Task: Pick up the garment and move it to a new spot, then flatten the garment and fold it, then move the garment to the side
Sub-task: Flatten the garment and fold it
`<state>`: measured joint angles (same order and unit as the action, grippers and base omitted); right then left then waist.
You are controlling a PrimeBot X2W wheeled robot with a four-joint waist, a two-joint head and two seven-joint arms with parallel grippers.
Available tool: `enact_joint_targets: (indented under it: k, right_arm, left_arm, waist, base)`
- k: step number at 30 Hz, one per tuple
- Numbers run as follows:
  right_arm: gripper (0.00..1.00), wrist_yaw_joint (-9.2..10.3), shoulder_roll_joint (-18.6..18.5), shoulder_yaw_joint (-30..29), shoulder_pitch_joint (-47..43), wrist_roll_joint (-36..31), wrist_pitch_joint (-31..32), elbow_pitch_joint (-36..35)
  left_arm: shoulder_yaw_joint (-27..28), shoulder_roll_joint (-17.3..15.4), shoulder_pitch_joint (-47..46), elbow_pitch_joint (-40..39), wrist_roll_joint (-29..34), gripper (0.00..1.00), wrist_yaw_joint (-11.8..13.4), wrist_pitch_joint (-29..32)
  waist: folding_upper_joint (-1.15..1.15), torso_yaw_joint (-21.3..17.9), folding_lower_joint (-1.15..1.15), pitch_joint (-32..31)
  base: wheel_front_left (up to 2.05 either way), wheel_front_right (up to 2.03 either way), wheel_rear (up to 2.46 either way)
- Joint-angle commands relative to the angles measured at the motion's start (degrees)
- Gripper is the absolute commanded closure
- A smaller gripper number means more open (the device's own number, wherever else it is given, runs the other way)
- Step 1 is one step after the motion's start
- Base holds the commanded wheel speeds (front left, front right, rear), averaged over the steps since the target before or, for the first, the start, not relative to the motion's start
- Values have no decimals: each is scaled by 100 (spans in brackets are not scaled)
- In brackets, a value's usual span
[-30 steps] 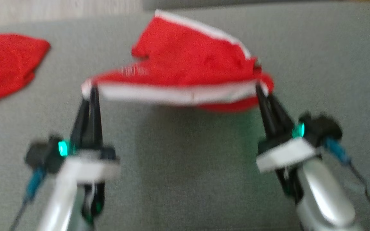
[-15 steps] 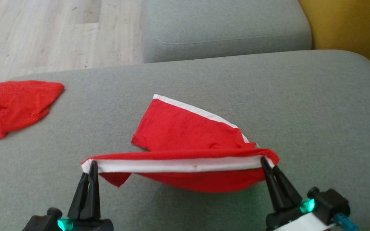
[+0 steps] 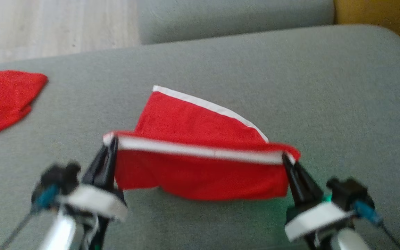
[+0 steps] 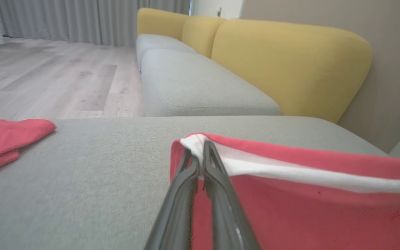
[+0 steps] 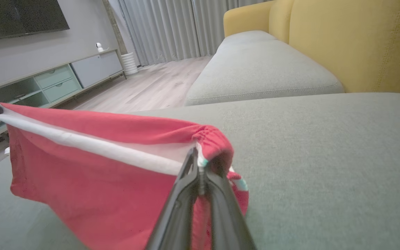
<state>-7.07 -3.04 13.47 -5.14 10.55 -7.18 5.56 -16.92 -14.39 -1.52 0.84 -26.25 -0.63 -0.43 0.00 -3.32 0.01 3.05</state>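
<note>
Garment [image 3: 200, 173]: red, its white side stripe stretched between both jaws, hanging over the grey sofa seat [image 3: 325, 86], mid head view.
Left jaws: pinching the stripe's 9 o'clock end.
Right jaws: pinching its 3 o'clock end.
Other red cloth [image 3: 2, 97]: at 10 o'clock, well apart.

The garment [image 3: 200, 177] now hangs fuller toward 6 o'clock, and the left gripper [image 3: 112, 143] has edged toward 3 o'clock.

We see a plain red garment [image 3: 200, 177] with a white band [image 3: 200, 151] along its edge, a second red cloth [image 3: 2, 97], a grey cushion [image 3: 221, 59], a mustard-yellow backrest [image 4: 283, 66], a pale wood-grain floor [image 4: 47, 80] and grey curtains [image 5: 172, 27].
</note>
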Motion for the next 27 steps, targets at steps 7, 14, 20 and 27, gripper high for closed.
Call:
enact_joint_targets:
  k: [7, 14, 20, 27]
  right_arm:
    - [100, -42, 14, 288, 1526, 583, 110, 841]
    - [100, -42, 15, 697, 2437, 986, -145, 1812]
    - [100, -42, 15, 1079, 2900, 1299, -372, 2434]
    - [53, -42, 15, 1407, 3151, 1558, -516, 2870]
  left_arm:
    - [-19, -313, -2290, 1459, -98, 100, -439, 879]
    - [-172, -465, -3438, 2732, -50, 100, -574, 1153]
    - [-333, -492, -3924, 3506, -81, 100, -629, 1309]
    - [-416, -454, -4086, 4002, -147, 83, -648, 1287]
  waist:
    - [0, -567, -1, 788]
    - [0, -946, -1, 1265]
    - [0, -1093, -1, 1421]
    - [0, -1079, -1, 1347]
  base:
    - [0, 0, 0]
    - [0, 0, 0]
    - [0, 0, 0]
    - [0, 0, 0]
